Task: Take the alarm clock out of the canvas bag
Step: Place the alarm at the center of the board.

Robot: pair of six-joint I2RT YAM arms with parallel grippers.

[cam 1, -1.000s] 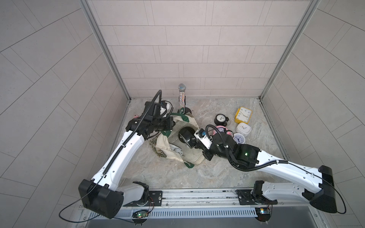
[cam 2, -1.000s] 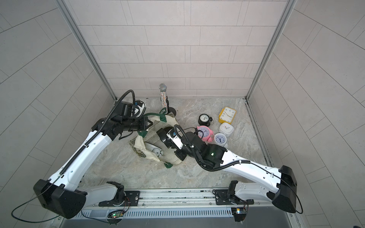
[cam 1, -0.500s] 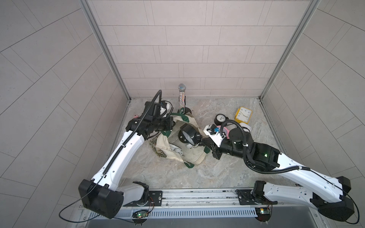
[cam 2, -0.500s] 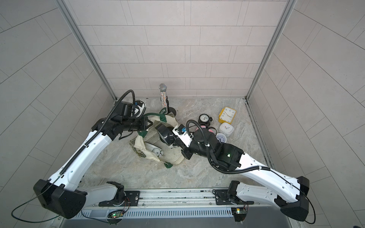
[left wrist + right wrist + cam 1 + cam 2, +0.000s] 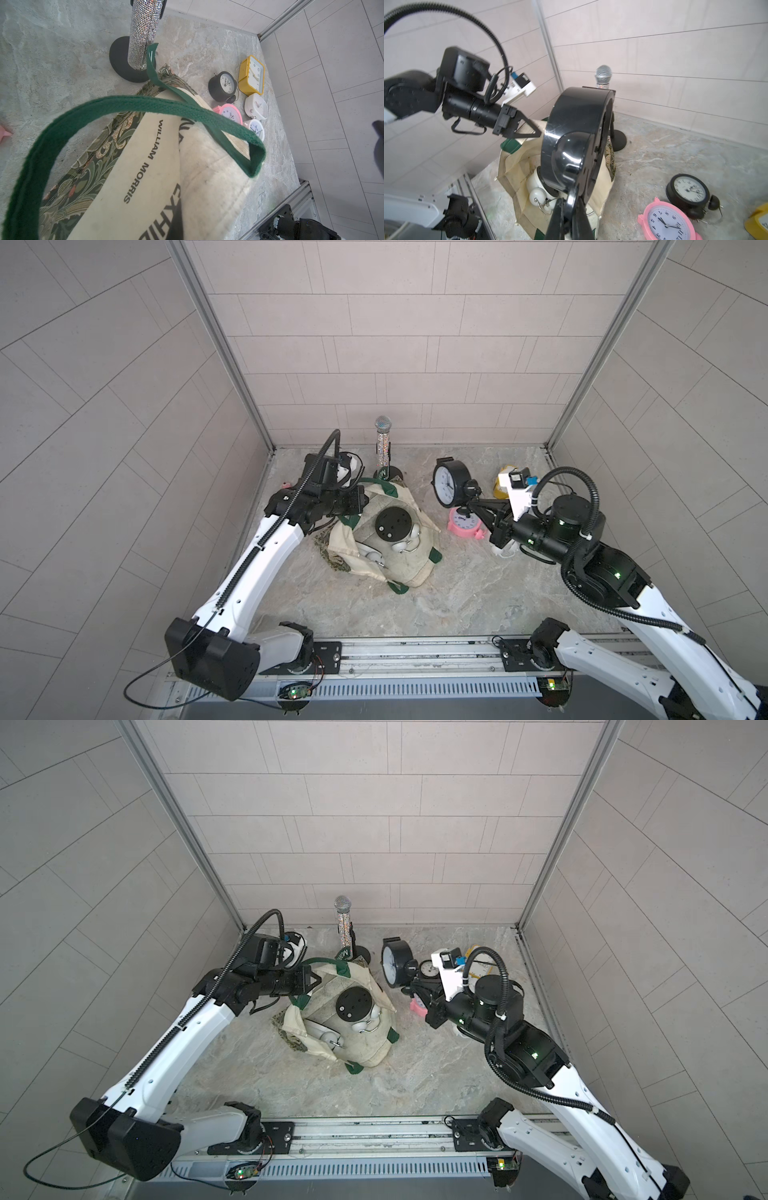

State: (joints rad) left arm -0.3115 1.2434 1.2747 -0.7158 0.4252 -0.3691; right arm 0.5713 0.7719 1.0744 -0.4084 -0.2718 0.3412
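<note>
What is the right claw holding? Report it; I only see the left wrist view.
Observer: The right claw grips the big black alarm clock near its bell, held up outside the canvas bag.
Operator: Check the bag's inside.
Observer: Another black clock lies back-up inside, with white clocks beside it.
Operator: Confirm the left claw.
Observer: The left claw is shut on the bag's canvas rim.

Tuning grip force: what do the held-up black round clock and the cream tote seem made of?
Black round alarm clock: probably hard glossy plastic, given sharp highlights on its casing. Cream tote bag with green handles: matte woven canvas; weave, soft folds and stitching show.
</note>
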